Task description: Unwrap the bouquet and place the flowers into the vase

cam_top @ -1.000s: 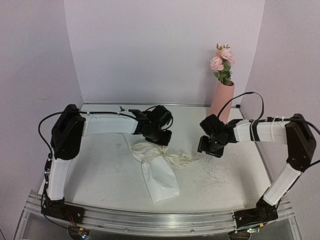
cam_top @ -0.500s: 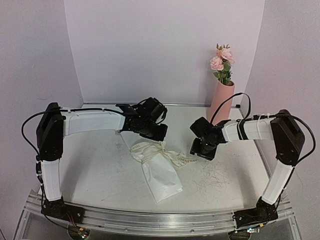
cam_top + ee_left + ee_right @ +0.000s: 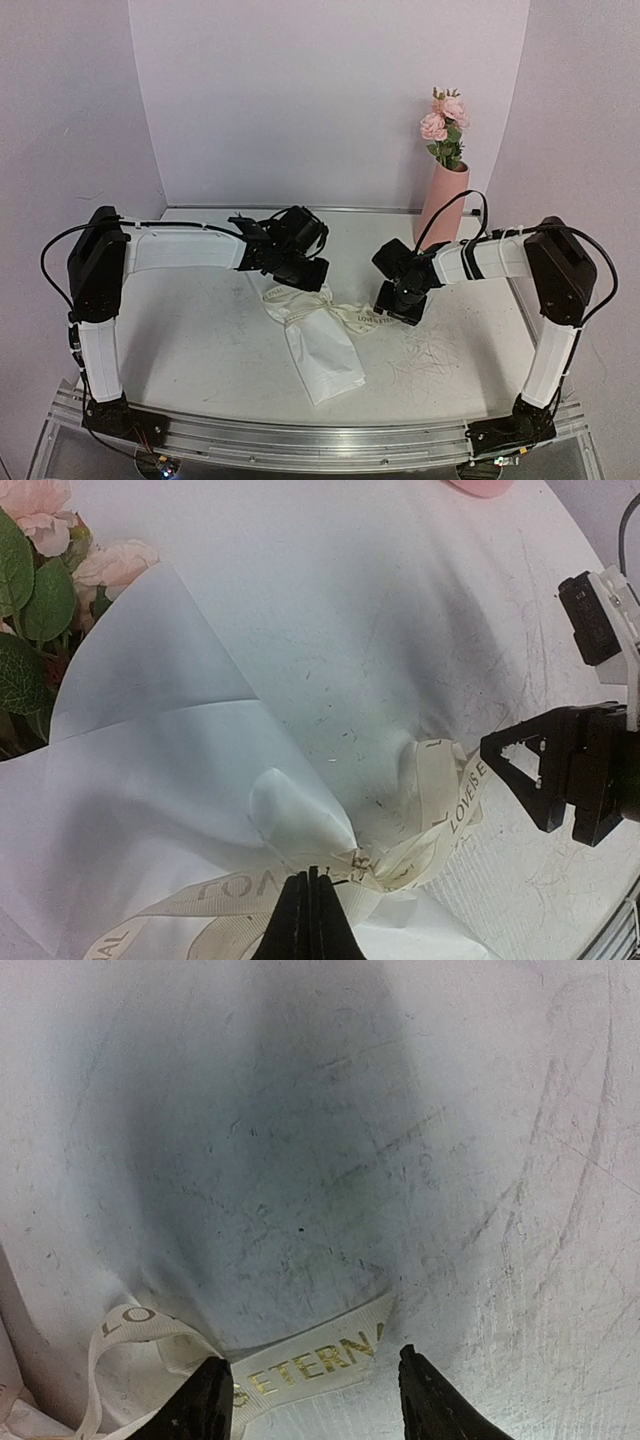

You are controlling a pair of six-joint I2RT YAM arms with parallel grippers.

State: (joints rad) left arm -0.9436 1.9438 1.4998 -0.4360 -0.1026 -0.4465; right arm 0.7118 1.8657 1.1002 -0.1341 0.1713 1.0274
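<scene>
Left wrist view: left gripper (image 3: 311, 885) is seen closed, tips at the ribbon (image 3: 452, 805) knot.
Right gripper (image 3: 316, 1385): jaws are held apart, astride the ribbon end.
Bouquet (image 3: 322, 345): laid wrapped.

Table (image 3: 190, 340): bouquet (image 3: 320, 345) at centre, its ribbon (image 3: 362, 320) trailing right | left gripper (image 3: 311, 890) over the ribbon knot | right gripper (image 3: 312, 1365) straddling the ribbon's right end | vase (image 3: 443, 205) rear right, pair of roses (image 3: 445, 118) in it.

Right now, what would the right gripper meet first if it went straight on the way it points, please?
The right gripper would likely meet the lettered ribbon tail lying between its open jaws, then the table beneath; depth is unclear.
</scene>
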